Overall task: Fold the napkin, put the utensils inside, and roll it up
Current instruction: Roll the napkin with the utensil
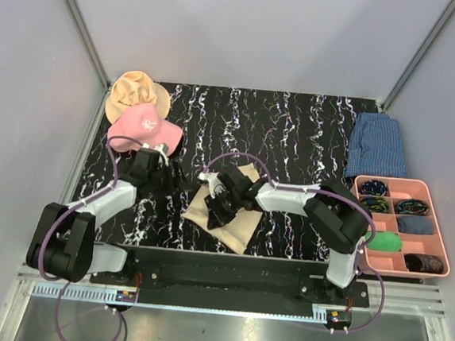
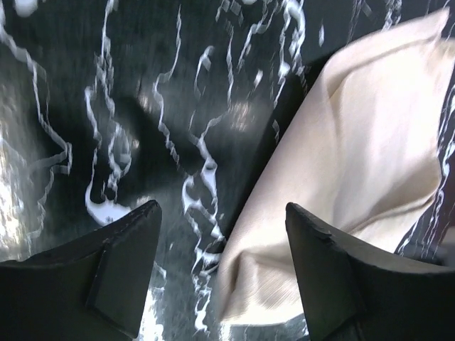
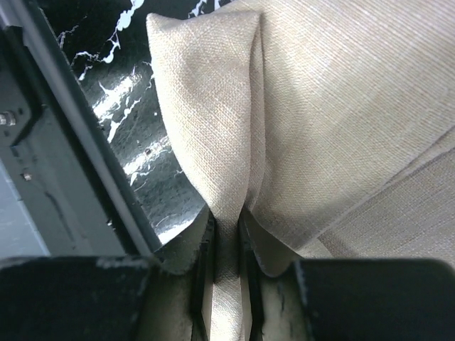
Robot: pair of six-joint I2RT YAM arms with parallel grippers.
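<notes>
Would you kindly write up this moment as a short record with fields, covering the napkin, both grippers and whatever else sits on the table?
napkin: beige cloth, partly folded, mid-table towards the near edge
right gripper: shut on a raised fold of the napkin
left gripper: open, holding nothing, just off the napkin's left edge
utensils: none visible in any view
far left: pink cap overlapping tan hat
far right: blue checked cloth; pink tray with compartments nearer the arms
surface: black marbled table

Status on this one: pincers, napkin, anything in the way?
Left pincer open, empty, beside napkin. Right pincer shut on napkin fold. Utensils not visible. Pink cap apart, far-left.
</notes>
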